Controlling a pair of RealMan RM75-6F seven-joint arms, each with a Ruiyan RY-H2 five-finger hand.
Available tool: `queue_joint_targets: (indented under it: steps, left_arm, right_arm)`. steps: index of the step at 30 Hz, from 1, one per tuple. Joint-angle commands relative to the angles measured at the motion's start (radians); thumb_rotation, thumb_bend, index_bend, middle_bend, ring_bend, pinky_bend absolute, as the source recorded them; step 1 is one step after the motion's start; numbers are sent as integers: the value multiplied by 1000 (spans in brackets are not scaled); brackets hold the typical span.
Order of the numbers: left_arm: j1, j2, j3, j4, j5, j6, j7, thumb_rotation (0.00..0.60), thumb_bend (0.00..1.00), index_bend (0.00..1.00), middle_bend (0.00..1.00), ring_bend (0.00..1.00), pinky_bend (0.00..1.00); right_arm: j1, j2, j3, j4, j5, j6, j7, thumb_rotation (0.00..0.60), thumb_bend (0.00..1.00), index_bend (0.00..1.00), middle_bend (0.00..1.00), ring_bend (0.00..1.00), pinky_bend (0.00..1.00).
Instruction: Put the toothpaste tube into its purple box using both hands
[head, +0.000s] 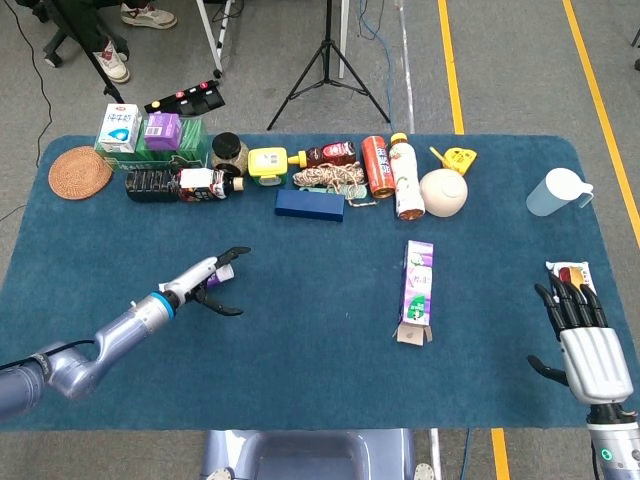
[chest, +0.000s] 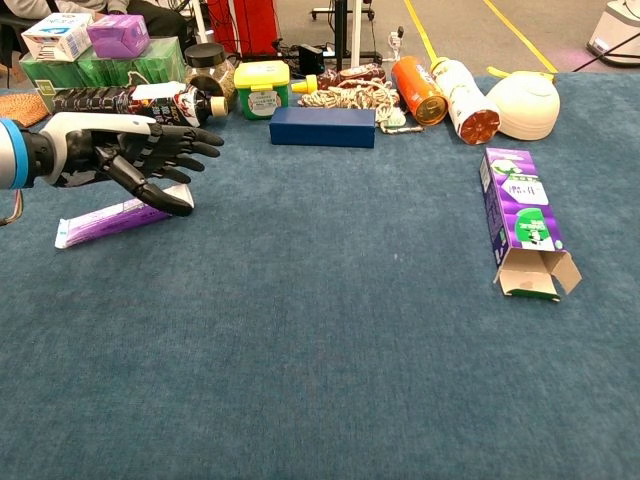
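The white and purple toothpaste tube (chest: 108, 220) lies flat on the blue cloth at the left, its flat end pointing left. In the head view only its cap end (head: 227, 270) shows past the hand. My left hand (chest: 128, 158) (head: 208, 281) hovers over the cap end with fingers spread, and the thumb touches the tube without gripping it. The purple box (head: 417, 280) (chest: 518, 207) lies right of centre, its open flap end (chest: 536, 273) facing me. My right hand (head: 583, 338) hovers far right near the table edge, fingers straight and empty.
A row of things lines the back: a dark blue box (chest: 322, 127), bottles (head: 403, 178), a cream bowl (chest: 523, 104), a yellow container (head: 267, 165) and green cartons (chest: 90, 60). A clear jug (head: 556, 192) stands back right, and a snack packet (head: 572, 273) lies by my right hand.
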Motion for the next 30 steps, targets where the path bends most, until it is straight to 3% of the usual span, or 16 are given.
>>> queue_joint_targets:
  steps: [1, 7, 10, 13, 17, 22, 30]
  left_arm:
    - [-9, 0, -4, -33, -17, -10, 36, 600, 18, 0, 0, 0, 37]
    - [-1, 22, -7, -78, -38, 3, 87, 600, 17, 0, 0, 0, 37]
    - [31, 46, -17, -91, -99, 47, 162, 600, 19, 0, 0, 0, 37]
    - [64, 59, -25, -98, -216, 98, 321, 600, 30, 0, 0, 0, 38]
    - [94, 46, -33, -101, -450, 184, 582, 600, 55, 0, 0, 0, 54]
    - [96, 17, -33, -89, -584, 226, 738, 600, 70, 0, 0, 0, 102]
    - [94, -62, 18, -61, -728, 315, 1049, 600, 76, 2, 0, 0, 102]
  right_arm:
    - [-1, 1, 0, -1, 0, 1, 0, 600, 0, 31, 0, 0, 10]
    - [-1, 2, -1, -1, -1, 2, 3, 600, 0, 32, 0, 0, 10]
    - [-1, 2, -2, -1, -1, 1, 5, 600, 0, 31, 0, 0, 10]
    - [-1, 3, -4, -3, -4, 0, 7, 600, 0, 31, 0, 0, 10]
    - [1, 3, -9, -6, -13, -2, 9, 600, 0, 31, 0, 0, 10]
    - [2, 4, -11, -8, -18, -2, 13, 600, 0, 32, 0, 0, 10]
    - [2, 10, -8, -9, -11, -3, 26, 600, 0, 31, 0, 0, 10]
